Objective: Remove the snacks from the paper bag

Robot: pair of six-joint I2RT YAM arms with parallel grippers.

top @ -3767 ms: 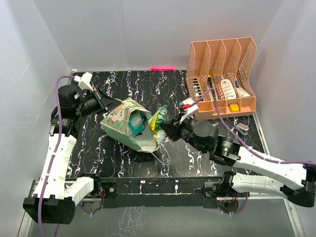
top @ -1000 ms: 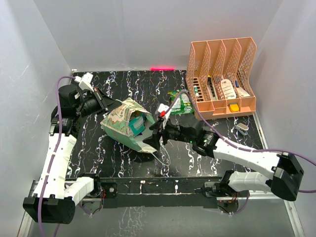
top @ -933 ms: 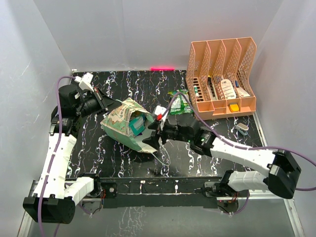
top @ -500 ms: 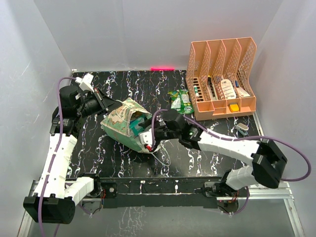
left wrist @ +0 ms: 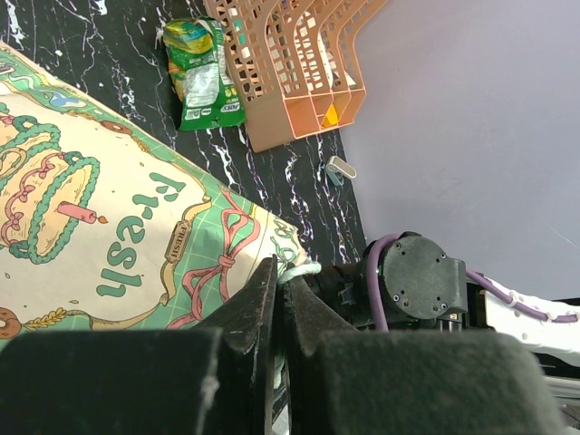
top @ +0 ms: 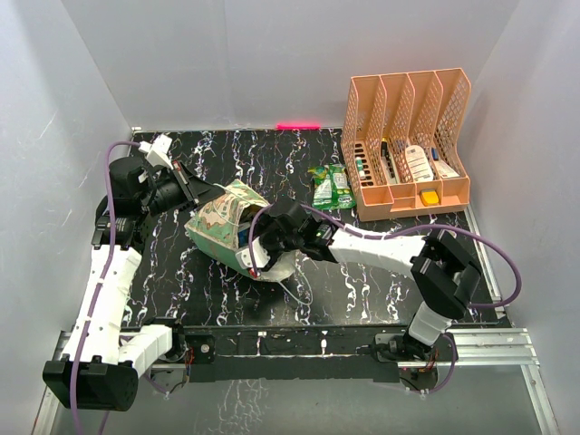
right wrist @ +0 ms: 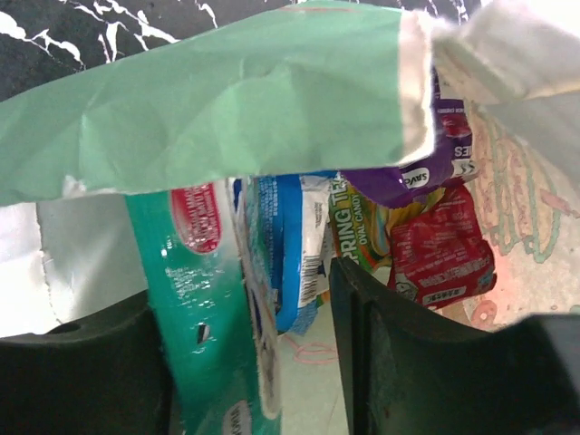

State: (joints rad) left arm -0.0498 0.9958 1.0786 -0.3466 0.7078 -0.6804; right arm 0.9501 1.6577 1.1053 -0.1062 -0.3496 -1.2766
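so the bag [top: 216, 217] lies 10-to-4, mouth facing 4 o'clock. left claw [left wrist: 282, 276] clamps its string [left wrist: 304, 268]; right claw [right wrist: 249, 304] straddles a teal packet [right wrist: 195, 308], maybe gripping, can't tell.

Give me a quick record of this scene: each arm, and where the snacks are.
Left gripper: shut on the white string handle of the mint-green paper bag
Right gripper: inside the bag's mouth, fingers flanking a teal glossy packet; grip unclear
In bag: blue packet, purple packet, red packet
Out: green glossy packet on the black marbled table, beside the peach mesh organizer
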